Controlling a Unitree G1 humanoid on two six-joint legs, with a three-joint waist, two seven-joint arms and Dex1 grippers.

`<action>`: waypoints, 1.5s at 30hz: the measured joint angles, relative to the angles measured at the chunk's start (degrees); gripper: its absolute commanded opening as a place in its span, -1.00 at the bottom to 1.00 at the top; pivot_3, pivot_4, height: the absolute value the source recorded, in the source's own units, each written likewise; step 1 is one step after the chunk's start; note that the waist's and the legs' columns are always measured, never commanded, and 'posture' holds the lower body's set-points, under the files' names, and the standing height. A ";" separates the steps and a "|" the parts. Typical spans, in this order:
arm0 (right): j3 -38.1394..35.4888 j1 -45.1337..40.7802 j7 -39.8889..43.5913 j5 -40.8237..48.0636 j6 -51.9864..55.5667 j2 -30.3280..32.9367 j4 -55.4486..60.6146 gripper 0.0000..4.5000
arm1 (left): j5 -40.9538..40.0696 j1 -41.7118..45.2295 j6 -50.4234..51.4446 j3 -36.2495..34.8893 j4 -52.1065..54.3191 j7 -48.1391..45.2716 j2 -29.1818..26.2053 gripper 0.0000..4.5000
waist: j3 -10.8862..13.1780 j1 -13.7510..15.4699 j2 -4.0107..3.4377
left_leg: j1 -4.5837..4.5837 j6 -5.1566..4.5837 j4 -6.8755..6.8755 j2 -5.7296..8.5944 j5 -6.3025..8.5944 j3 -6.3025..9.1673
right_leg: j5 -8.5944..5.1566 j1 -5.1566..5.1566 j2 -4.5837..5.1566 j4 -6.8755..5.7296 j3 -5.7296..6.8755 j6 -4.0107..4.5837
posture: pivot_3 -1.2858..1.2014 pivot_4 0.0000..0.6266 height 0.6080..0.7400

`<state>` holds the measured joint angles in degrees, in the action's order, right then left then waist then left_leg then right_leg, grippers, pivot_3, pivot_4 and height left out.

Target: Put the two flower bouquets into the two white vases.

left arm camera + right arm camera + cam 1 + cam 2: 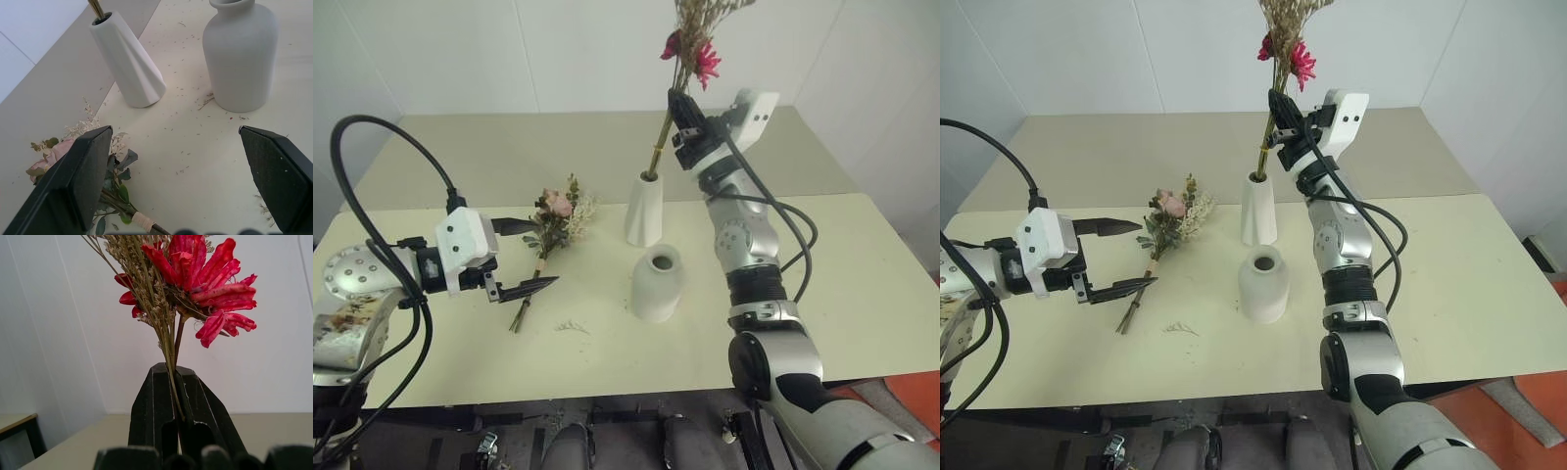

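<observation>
The wispy beige bouquet with red-pink flowers (pixel 690 54) stands upright, and my right gripper (pixel 680 113) is shut on its stems (pixel 171 347). The stem ends reach into the mouth of the tall slim white vase (pixel 644 211). In front of it stands the shorter, rounder white vase (pixel 657 282), with nothing in it. The pink rose bouquet (pixel 553 217) lies flat on the table to the left of both vases. My left gripper (pixel 543 255) hovers open beside that bouquet's stems, its fingers (pixel 78 181) wide apart and holding nothing.
The cream table (pixel 862 284) carries a small loose sprig (pixel 573 326) near its front edge and fine flower crumbs around the vases. A white wall stands behind the table's far edge.
</observation>
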<state>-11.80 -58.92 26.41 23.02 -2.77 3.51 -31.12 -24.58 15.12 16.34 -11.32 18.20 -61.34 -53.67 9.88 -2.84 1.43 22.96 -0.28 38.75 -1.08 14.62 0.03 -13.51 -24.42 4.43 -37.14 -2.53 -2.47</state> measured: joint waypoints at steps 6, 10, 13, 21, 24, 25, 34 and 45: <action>1.66 1.37 1.07 -1.69 -1.94 -0.72 -0.77 -0.99 | 0.02 -0.01 -0.01 0.00 0.02 0.04 0.00 1.00 | 0.00 0.00 0.00 | 0.00 0.00 0.00 0.00 0.00 0.00 | 0.00 0.00 0.00 0.00 0.00 0.00 | 0.03 -0.52 1.00; 2.90 3.33 1.12 -3.40 -3.18 -1.04 -1.22 -0.99 | 0.05 -0.01 -0.02 0.01 0.02 0.06 0.00 1.00 | 0.00 0.01 0.00 | 0.00 0.00 0.00 0.01 0.00 0.00 | 0.00 -0.01 0.00 0.00 0.00 0.00 | 0.03 -0.52 1.00; 4.11 3.85 1.12 -4.94 -4.51 -1.09 -1.47 -0.99 | 0.10 -0.01 -0.05 0.02 0.02 0.08 0.01 1.00 | 0.00 -0.02 0.00 | 0.00 0.01 0.00 0.00 0.00 0.00 | 0.00 0.00 0.00 0.00 0.00 0.00 | 0.03 -0.52 1.00; 4.37 4.27 1.67 -5.92 -5.49 -1.14 -1.85 -0.24 | 0.33 -0.01 -0.06 0.02 0.02 0.17 0.03 1.00 | 0.00 -0.02 0.00 | 0.00 0.01 0.00 0.00 0.00 0.01 | 0.00 0.00 0.00 0.00 0.00 0.00 | 0.03 -0.52 1.00; 4.41 5.66 2.17 -5.93 -5.48 -1.04 -1.12 0.20 | 0.44 -0.01 -0.09 0.02 0.02 0.17 0.05 1.00 | 0.00 0.00 0.00 | 0.00 0.01 0.00 0.00 0.00 0.01 | 0.00 0.00 0.00 0.00 0.00 0.00 | 0.03 -0.52 1.00; 4.44 6.09 2.31 -5.93 -5.48 -0.92 -0.90 0.38 | 0.46 -0.01 -0.09 0.03 0.02 0.17 0.06 1.00 | 0.00 0.02 0.00 | 0.00 0.01 0.00 0.01 0.00 0.01 | 0.00 0.00 0.00 0.00 0.00 0.00 | 0.03 -0.52 1.00; 9.13 11.02 3.59 -10.41 -1.70 5.15 7.02 0.99 | 1.26 0.46 -0.87 1.21 -0.43 0.14 0.15 1.00 | 0.00 0.12 0.00 | -0.01 0.01 0.01 0.01 0.00 0.00 | 0.00 0.01 0.00 0.01 0.00 0.00 | 0.03 -0.52 1.00; 10.96 18.76 12.61 -9.02 7.07 17.46 23.40 0.99 | 2.12 0.43 -1.44 1.25 -1.71 0.04 0.20 1.00 | 0.00 0.29 0.01 | -0.05 0.00 0.02 0.01 0.00 -0.01 | 0.00 0.05 -0.01 0.12 -0.01 0.00 | 0.03 -0.52 1.00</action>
<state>-0.85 -40.16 39.02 13.99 4.30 20.97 -7.72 -22.46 15.55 14.90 -10.08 16.49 -61.30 -53.47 9.88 -2.55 1.44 22.91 -0.28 38.78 -1.07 14.62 0.03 -13.52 -24.37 4.42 -37.02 -2.54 -2.47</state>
